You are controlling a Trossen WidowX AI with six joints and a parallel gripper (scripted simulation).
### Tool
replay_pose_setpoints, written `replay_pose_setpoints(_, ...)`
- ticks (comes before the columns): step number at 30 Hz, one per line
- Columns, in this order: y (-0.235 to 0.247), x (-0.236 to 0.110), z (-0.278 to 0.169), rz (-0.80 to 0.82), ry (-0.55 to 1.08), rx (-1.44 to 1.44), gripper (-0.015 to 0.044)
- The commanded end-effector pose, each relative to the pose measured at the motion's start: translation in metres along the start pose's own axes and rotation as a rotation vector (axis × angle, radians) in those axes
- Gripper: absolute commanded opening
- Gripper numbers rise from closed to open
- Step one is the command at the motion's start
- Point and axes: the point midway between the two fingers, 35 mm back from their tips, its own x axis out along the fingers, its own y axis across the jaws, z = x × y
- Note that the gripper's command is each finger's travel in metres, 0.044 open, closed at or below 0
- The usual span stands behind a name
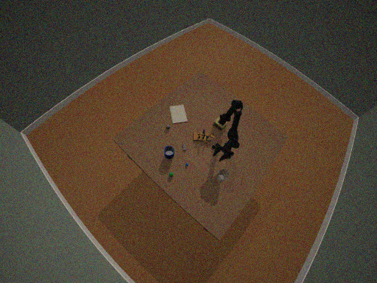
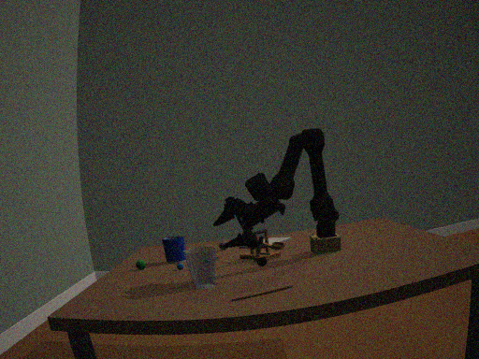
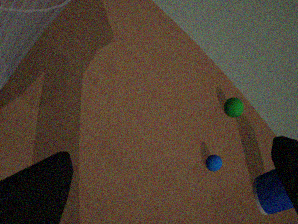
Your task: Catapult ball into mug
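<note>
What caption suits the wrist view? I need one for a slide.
Open gripper above the table, looking toward the green ball, blue ball and blue mug; nothing held.

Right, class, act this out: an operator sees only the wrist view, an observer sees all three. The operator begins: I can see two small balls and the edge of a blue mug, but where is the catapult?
Observer: It is outside your picture. The catapult stands on the table, between the blue mug and the arm.
Operator: How is my gripper placed?
Observer: The gripper is open and empty, and hangs above the table beside the catapult, touching nothing.
Operator: What is the pale shape at my top left?
Observer: A clear cup, standing upright nearer the table's front edge than the mug.
</note>
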Motion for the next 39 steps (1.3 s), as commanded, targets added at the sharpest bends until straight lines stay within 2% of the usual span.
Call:
replay_pose_setpoints(1,-0.011,0.008,-0.006,0.006,0.041,0.044,0.044)
replay_pose_setpoints(19,-0.067,0.039,-0.072,0.062,0.356,0.311,0.044)
replay_pose_setpoints(39,-0.125,0.028,-0.147,0.062,0.692,0.681,0.044)
